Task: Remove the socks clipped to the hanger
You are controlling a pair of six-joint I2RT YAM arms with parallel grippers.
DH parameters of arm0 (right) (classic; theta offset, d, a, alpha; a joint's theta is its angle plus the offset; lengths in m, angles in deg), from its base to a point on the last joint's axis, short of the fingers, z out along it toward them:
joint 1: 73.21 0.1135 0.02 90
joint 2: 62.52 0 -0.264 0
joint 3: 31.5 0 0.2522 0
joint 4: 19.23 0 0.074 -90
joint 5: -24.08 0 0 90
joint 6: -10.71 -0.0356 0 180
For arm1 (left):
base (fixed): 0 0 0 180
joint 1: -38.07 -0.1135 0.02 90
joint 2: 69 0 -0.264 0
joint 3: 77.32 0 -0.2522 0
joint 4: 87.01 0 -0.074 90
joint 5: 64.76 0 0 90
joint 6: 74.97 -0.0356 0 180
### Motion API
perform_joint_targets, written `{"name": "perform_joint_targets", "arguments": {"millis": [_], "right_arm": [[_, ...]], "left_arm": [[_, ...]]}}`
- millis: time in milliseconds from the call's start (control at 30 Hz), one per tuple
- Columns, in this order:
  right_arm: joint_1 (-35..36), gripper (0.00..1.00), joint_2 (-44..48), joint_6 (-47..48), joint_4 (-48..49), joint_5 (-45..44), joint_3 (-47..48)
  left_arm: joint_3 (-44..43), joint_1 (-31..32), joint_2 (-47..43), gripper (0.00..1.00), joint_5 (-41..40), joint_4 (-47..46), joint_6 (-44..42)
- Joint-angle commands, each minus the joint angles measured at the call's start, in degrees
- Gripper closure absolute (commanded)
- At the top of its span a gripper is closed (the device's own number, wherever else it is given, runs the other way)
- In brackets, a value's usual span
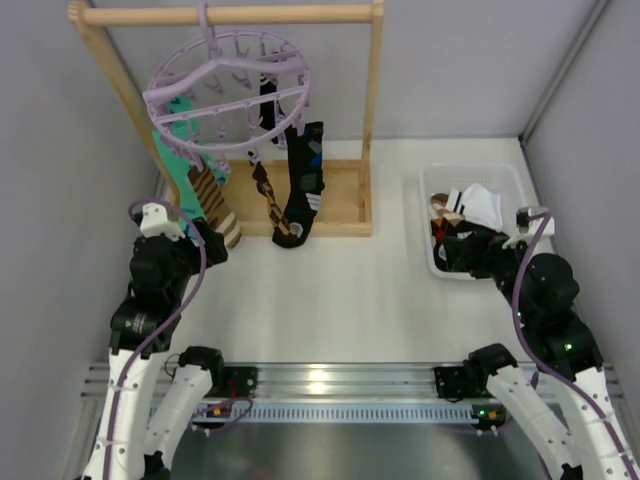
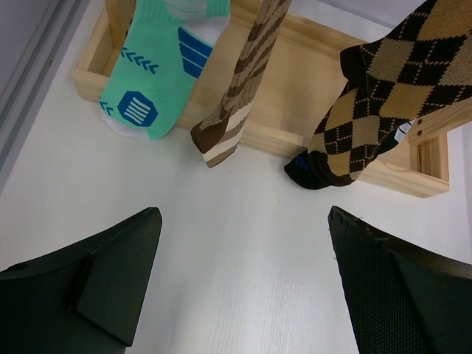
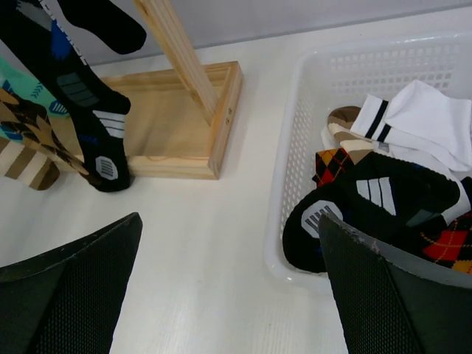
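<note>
The lilac round hanger (image 1: pixel 228 82) hangs from the wooden rack's top bar. Clipped to it are a teal sock (image 1: pixel 178 150), a brown-striped sock (image 1: pixel 216 205), a brown patterned sock (image 1: pixel 268 196) and a black sock (image 1: pixel 305 180). My left gripper (image 1: pixel 207 240) is open and empty, low beside the striped sock's toe. In the left wrist view the gripper (image 2: pixel 243 215) faces the teal sock (image 2: pixel 151 81), striped sock (image 2: pixel 237 96) and patterned sock (image 2: pixel 376 96). My right gripper (image 1: pixel 470 250) is open and empty at the basket's near left corner; it also shows in the right wrist view (image 3: pixel 230 221).
The wooden rack (image 1: pixel 372 120) stands at the back on a tray-like base (image 1: pixel 340 200). A white basket (image 1: pixel 432 180) at the right holds several removed socks (image 3: pixel 413 133); its rim (image 3: pixel 284 221) lies well below my right fingers. Grey walls close in on both sides.
</note>
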Motion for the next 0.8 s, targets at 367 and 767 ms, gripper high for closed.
{"name": "perform_joint_targets", "arguments": {"millis": [367,767], "right_arm": [[-0.24,0.01,-12.52,-23.54,53.88,29.17,-19.37],[31.03,0.01,-54.03,1.26,56.89,8.54,4.43]], "left_arm": [[-0.04,0.21,-3.19,0.01,-2.48,-2.66,3.88],[-6.08,0.21,0.14,0.01,11.82,-5.11,7.30]]}}
